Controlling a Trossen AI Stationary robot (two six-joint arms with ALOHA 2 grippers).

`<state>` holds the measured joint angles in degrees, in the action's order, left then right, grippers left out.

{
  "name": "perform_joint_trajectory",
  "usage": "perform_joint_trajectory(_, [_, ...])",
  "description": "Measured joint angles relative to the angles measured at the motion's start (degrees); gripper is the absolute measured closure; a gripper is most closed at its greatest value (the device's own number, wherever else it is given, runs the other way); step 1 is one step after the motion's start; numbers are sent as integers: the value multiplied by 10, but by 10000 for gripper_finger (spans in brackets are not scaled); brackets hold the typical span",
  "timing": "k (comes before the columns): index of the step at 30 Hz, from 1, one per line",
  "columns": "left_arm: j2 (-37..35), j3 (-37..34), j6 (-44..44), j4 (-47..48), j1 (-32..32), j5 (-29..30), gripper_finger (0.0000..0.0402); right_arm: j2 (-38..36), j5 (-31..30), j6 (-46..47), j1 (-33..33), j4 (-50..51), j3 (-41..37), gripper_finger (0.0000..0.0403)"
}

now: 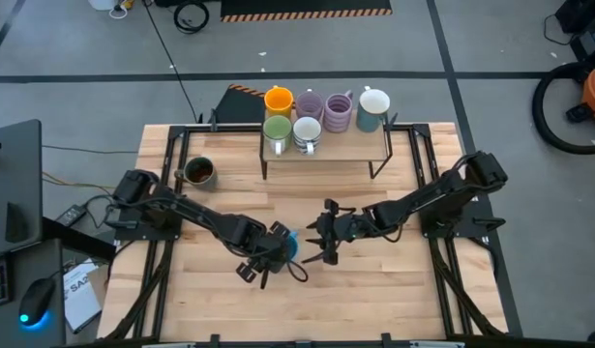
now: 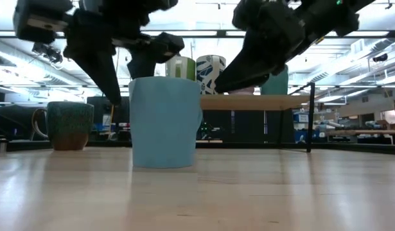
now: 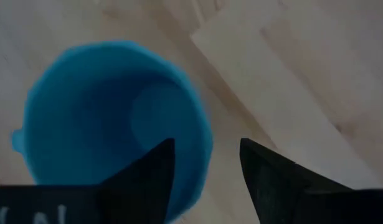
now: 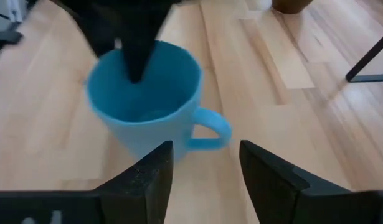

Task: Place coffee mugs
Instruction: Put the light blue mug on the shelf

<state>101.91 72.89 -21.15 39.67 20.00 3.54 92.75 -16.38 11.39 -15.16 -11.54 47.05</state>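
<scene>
A blue mug (image 1: 290,240) stands upright on its base near the table's middle, also seen in the low view (image 2: 165,122). My left gripper (image 3: 207,149) is open and points down over the mug. One finger (image 4: 138,59) reaches inside the mug and the other stands outside its wall. My right gripper (image 4: 203,149) is open, just to the right of the mug, and faces its handle (image 4: 213,127). The orange mug (image 1: 279,100), green mug (image 1: 277,129), two white mugs (image 1: 307,130) and two pale purple mugs (image 1: 323,108) stand on a low rack. The dark mug (image 1: 198,172) stands on the table.
The low rack (image 1: 326,153) on thin black legs stands along the far side, and its wooden top also shows in the low view (image 2: 255,101). The dark mug (image 2: 70,125) sits left of it. Bare wood lies between the blue mug and the near edge.
</scene>
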Motion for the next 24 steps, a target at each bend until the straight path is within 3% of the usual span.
perform_joint_trajectory(17, [-38,1,118,4,11,13,225,56,-2,-96,71,-75,0,198])
perform_joint_trajectory(24, [-38,1,161,3,11,11,225,56,46,-130,92,-101,0,199])
